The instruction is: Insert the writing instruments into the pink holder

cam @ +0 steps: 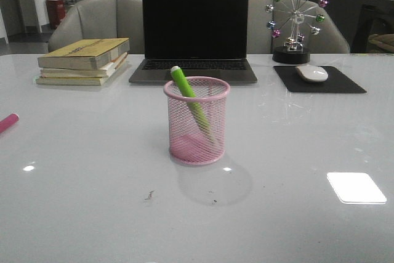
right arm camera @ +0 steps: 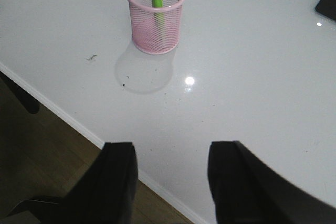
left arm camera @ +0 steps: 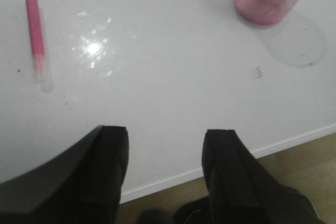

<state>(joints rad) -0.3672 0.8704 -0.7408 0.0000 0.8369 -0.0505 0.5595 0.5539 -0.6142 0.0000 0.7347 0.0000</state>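
Green marker (cam: 189,95) leans inside pink holder (cam: 196,142); pink marker (left arm camera: 36,35) lies outside.

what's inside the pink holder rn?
One green marker, leaning, white tip above the rim of the pink holder. Its lower end is blurred behind the mesh. The pink marker lies on the table outside.

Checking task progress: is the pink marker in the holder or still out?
Out. The pink marker lies flat on the table, far left of the holder, which holds only the green marker.
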